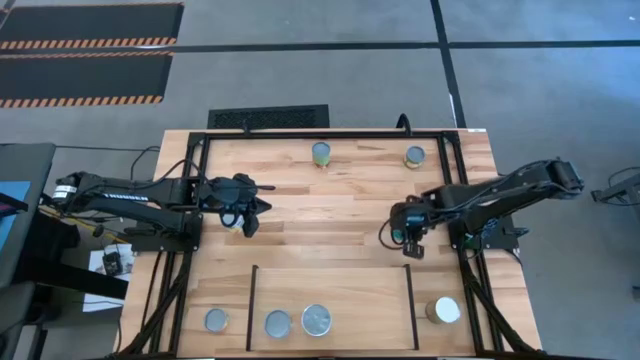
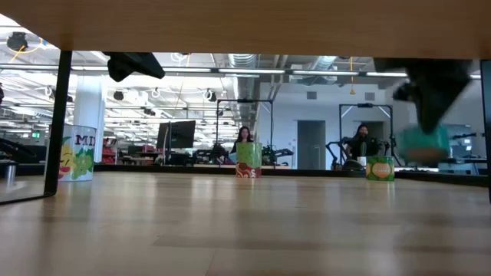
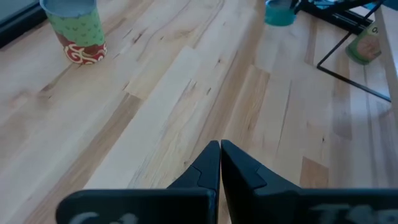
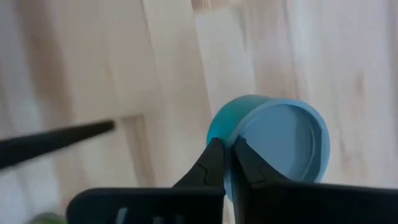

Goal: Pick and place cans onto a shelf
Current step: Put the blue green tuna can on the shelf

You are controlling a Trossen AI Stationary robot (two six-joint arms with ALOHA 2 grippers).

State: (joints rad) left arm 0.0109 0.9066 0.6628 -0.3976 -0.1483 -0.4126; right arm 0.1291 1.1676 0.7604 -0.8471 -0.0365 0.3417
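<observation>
While you scan the high view from the left, you find the left gripper [image 1: 247,222] waiting over the left half of the table, fingers pressed together on nothing. At the near edge, the shelf [image 1: 380,300] holds 2 cans [image 1: 277,323], with 1 more just outside its left bar and a white-topped can [image 1: 445,310] just outside its right bar. 2 cans [image 1: 320,152] stand at the far edge. On the right, the right gripper [image 4: 225,163] pinches the rim of a teal can [image 4: 273,143], lifted. I'd judge 5 placements remain.
</observation>
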